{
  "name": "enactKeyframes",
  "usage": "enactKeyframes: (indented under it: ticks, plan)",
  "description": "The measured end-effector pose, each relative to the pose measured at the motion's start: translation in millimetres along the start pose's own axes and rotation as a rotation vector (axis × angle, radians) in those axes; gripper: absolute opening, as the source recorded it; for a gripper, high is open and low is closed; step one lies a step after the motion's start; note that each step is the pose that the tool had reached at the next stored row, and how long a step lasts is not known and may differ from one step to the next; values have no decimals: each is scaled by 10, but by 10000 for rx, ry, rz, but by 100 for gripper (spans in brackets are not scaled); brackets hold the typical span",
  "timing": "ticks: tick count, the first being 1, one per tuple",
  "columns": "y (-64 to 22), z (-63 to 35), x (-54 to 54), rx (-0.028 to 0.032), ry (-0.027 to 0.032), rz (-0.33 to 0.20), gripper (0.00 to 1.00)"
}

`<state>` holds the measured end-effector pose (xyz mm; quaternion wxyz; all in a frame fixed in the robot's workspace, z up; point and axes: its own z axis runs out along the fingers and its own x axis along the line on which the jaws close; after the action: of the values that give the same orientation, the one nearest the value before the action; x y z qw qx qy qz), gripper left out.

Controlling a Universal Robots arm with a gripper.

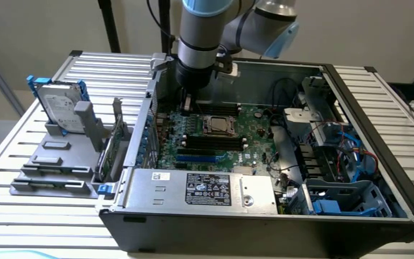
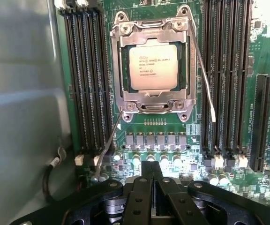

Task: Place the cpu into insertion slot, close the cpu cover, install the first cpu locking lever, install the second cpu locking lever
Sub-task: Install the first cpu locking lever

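Observation:
The cpu [image 2: 153, 61], silver top up, lies in the insertion slot [image 2: 117, 56] on the green board. The silver cpu cover [image 2: 152, 97] lies flat around it. Two thin wire levers stand loose beside the socket: one lever [image 2: 201, 70] runs along one side, the other lever [image 2: 108, 146] slants off from the opposite corner. My gripper [image 2: 153, 168] is shut with nothing between its fingers, a short way from the socket and close to the slanting lever's free end. In the exterior view the gripper [image 1: 187, 103] hangs inside the case, just to the exterior view's left of the socket [image 1: 218, 125].
Black memory slots [image 2: 86, 75] flank the socket on both sides. The case wall [image 2: 22, 117] stands close by. A power supply [image 1: 203, 189] fills the case front; cables and blue drive bays [image 1: 344, 199] sit at the exterior view's right. A hard drive [image 1: 57, 108] stands outside.

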<state>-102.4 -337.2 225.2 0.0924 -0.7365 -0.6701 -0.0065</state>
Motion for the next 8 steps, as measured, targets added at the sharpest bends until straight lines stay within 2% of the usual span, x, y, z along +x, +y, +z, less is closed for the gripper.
enactKeyframes:
  ticks: [8]
  plan:
    - [0, 0, 0, -141, 182, 1087, 11]
